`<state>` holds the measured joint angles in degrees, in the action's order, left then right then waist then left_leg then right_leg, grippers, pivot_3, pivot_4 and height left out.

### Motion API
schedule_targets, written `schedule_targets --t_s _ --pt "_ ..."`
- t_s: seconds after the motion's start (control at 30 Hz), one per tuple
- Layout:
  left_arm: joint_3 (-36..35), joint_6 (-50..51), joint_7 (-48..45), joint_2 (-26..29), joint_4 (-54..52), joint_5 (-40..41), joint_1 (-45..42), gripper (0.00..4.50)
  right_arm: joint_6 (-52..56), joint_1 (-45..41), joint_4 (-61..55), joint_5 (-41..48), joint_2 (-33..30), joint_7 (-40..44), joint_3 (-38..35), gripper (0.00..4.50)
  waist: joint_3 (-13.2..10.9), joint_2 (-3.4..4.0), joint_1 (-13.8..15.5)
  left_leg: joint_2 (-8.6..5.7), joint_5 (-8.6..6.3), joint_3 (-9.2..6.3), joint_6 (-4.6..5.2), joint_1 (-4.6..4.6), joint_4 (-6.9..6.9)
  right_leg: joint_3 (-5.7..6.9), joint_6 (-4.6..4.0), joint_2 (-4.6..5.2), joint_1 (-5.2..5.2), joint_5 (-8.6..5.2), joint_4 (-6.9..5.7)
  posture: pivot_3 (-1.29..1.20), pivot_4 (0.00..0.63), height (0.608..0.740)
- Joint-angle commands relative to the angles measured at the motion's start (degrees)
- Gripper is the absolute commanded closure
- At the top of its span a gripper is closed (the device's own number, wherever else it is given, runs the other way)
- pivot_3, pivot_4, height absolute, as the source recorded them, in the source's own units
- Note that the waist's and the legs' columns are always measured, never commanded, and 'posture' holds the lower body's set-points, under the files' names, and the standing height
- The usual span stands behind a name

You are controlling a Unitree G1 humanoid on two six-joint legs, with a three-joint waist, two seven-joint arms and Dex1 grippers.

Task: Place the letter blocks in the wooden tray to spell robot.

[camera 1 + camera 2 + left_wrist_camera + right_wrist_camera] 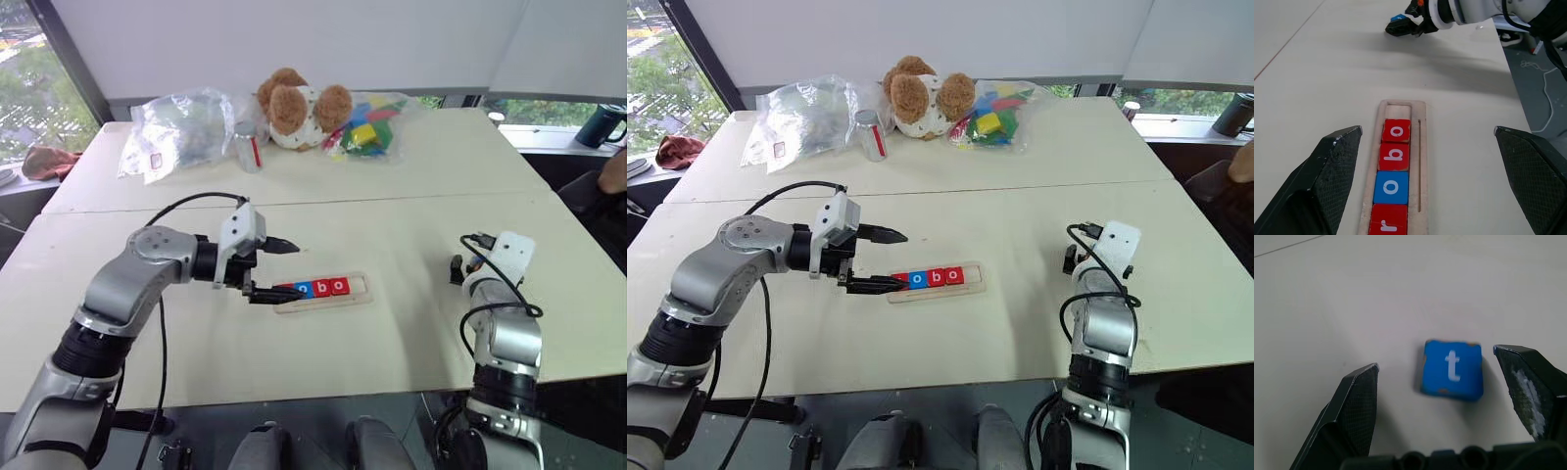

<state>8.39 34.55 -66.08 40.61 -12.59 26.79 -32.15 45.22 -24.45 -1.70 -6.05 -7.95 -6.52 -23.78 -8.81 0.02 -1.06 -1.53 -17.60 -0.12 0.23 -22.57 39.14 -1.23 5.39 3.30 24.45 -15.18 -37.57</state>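
Your right gripper (1449, 396) has its fingers apart, empty, straddling the blue t block (1452, 368), which lies flat on the table (411, 166), nearer the finger at 3 o'clock. Risk: closing off-centre could nudge or skew the tile. Your left gripper (1430, 171) is spread wide over the wooden tray (1422, 161); r, o, b, o seated, the last slot at 12 o'clock free.

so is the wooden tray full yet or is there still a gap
Not full. The wooden tray holds four letter blocks reading r, o, b, o, with one empty slot at its end. The blue t block lies on the table between the right fingers.
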Motion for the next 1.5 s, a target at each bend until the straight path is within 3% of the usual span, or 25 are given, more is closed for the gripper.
schedule_targets --t_s 0.03,0.1,0.17,0.33,0.53,0.67,0.83,1.17,1.37,1.43,1.5 --pt "-1.90 0.13 0.50 0.88 -2.00 0.71 -0.08 0.00 -2.64 -1.31 3.88 1.70 -0.85 -1.90 -1.56 0.47 0.00 0.00 -0.02 0.02 -0.01 0.00 0.02 0.07 -0.02 0.00 0.00 -0.01 -0.08 0.00 0.04 0.00 0.150 0.740" --pt "-2.04 0.20 0.82 0.90 -2.24 0.69 0.12 0.00 -3.07 -1.69 5.43 2.91 -0.67 -2.85 -2.57 0.47 0.00 0.00 -0.06 0.03 -0.01 0.00 0.02 0.11 -0.02 -0.01 0.00 -0.02 -0.12 0.00 0.04 0.00 0.150 0.740" --pt "-2.20 0.20 1.04 0.99 -2.35 0.69 0.27 0.00 -3.08 -1.72 6.00 3.84 -0.48 -3.84 -3.22 0.99 0.01 -0.02 0.00 0.03 -0.01 0.01 0.03 0.11 -0.01 -0.02 0.00 0.01 -0.15 0.00 0.05 0.00 0.150 0.740" --pt "-2.53 0.09 1.34 1.18 -2.51 0.86 0.65 0.00 -2.12 0.01 4.82 5.69 0.27 -6.04 -3.87 3.28 0.03 -0.04 0.51 0.02 -0.04 -0.06 0.06 0.11 -0.01 0.00 0.00 0.04 -0.19 0.00 0.05 0.00 0.150 0.740" --pt "-2.22 -0.74 1.16 0.89 -1.29 0.46 0.01 0.00 -0.65 2.10 0.55 6.71 0.52 -5.54 -0.62 3.26 0.03 -0.06 0.50 0.02 -0.07 -0.14 0.11 0.10 -0.03 0.04 0.00 0.05 -0.27 0.00 0.21 0.00 0.150 0.740" --pt "-1.94 -1.36 0.41 1.00 -0.33 0.16 -0.48 0.00 3.00 3.10 -8.61 7.54 1.23 -2.54 5.09 3.26 0.03 -0.05 0.06 0.03 -0.07 -0.12 0.11 0.10 -0.06 0.03 0.00 0.03 -0.25 0.00 0.26 0.00 0.150 0.740" --pt "-1.43 -1.87 -1.56 1.90 0.86 -0.38 -1.17 0.00 15.03 9.46 -25.19 11.17 1.91 3.70 15.30 3.26 0.01 -0.01 -0.11 0.13 -0.07 -0.10 0.11 0.08 -0.12 -0.02 0.00 -0.11 -0.15 0.00 0.24 0.00 0.150 0.740" --pt "-1.33 -1.80 -2.15 2.16 0.48 -0.99 -0.92 0.00 19.49 10.69 -24.50 10.92 5.61 2.50 18.11 3.26 0.01 -0.02 0.13 0.08 -0.08 -0.08 0.13 0.07 -0.06 0.00 0.00 -0.06 -0.21 0.00 0.31 0.00 0.150 0.740" --pt "-1.93 -1.25 -2.16 3.07 0.15 -0.95 -0.61 0.00 20.83 9.56 -25.19 10.31 3.43 3.05 18.28 0.25 0.01 -0.03 0.26 0.09 -0.08 -0.09 0.13 0.07 -0.06 0.01 0.00 -0.06 -0.22 0.00 0.31 0.00 0.150 0.740" --pt "-2.04 -1.26 -2.24 3.35 0.24 -0.88 -0.59 0.00 21.12 8.90 -26.29 10.73 2.34 4.03 18.03 0.06 0.01 -0.03 0.38 0.07 -0.08 -0.09 0.13 0.07 -0.04 0.01 0.00 -0.03 -0.24 0.00 0.32 0.00 0.150 0.740" --pt "-2.44 -0.96 -3.01 4.27 0.50 -0.36 -0.65 0.00 19.12 6.82 -27.95 13.48 -3.65 10.91 17.91 0.06 0.00 -0.02 0.39 0.06 -0.09 -0.09 0.14 0.07 -0.04 0.02 0.00 -0.02 -0.24 0.00 0.32 0.00 0.150 0.740"
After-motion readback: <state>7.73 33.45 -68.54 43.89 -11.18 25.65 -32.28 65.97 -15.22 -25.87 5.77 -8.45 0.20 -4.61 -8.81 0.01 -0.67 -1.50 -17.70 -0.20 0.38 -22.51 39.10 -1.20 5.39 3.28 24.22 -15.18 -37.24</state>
